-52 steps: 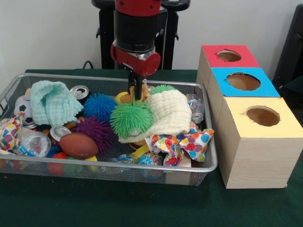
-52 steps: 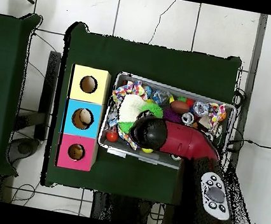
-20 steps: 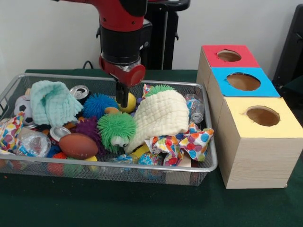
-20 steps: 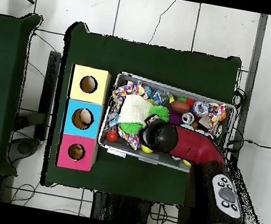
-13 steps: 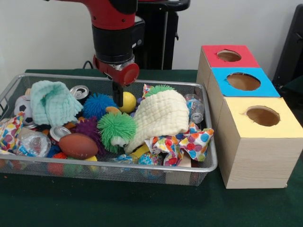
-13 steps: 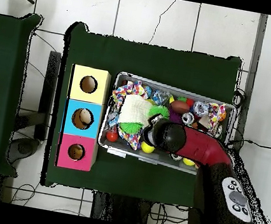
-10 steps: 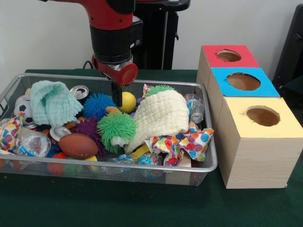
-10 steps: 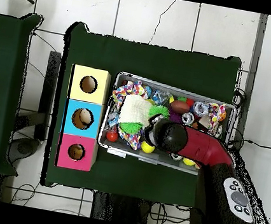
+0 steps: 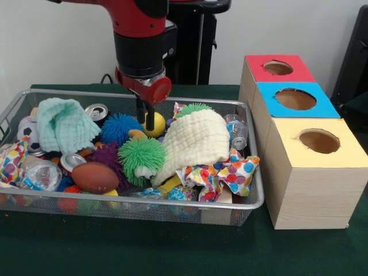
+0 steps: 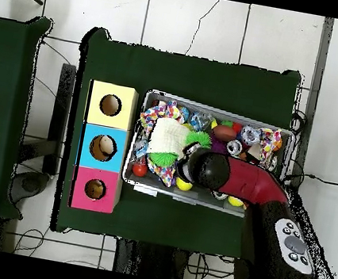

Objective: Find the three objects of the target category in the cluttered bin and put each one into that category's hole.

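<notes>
One yellow ball (image 9: pixel 155 124) lies near the far rim of the wire bin (image 9: pixel 247 202), touching the gripper (image 9: pixel 147 118) on the side toward the boxes. Whether its fingers are parted cannot be told; it holds nothing visibly.

The red and black arm (image 9: pixel 141 40) comes down from above into the wide silver wire-mesh bin (image 9: pixel 241 204); its dark gripper (image 9: pixel 146 117) hangs at the far side of the clutter, just in front of a small yellow ball (image 9: pixel 156 123), and whether the two touch cannot be told; the fingers look close together; just left of the gripper sits a spiky blue ball (image 9: pixel 119 127); nearer the camera lies a spiky green ball (image 9: pixel 142 158); to its right spreads a cream waffle-knit cloth (image 9: pixel 195 141).
</notes>
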{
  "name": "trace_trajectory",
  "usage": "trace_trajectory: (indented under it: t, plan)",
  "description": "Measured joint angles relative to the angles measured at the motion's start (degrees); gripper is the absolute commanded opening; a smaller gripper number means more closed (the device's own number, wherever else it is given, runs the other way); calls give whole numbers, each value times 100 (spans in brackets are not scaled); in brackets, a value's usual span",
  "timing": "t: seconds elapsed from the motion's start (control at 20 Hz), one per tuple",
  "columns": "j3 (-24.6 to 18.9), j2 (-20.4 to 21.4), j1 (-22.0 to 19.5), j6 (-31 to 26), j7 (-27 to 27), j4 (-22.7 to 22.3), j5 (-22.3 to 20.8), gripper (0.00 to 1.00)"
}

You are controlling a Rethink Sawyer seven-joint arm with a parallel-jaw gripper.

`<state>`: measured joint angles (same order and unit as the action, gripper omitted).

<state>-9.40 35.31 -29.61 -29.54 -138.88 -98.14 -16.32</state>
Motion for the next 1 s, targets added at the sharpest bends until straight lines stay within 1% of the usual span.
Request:
trace_trajectory:
  t: [0.3, 0.55, 0.8, 1.0]
  plan:
    - [10, -3, 147, 0, 0, 8, -158, 100]
    - [55, -25, 368, 0, 0, 62, -336, 100]
    - [117, -176, 479, 0, 0, 177, -557, 100]
    - [246, -356, 514, 13, 0, 302, -752, 100]
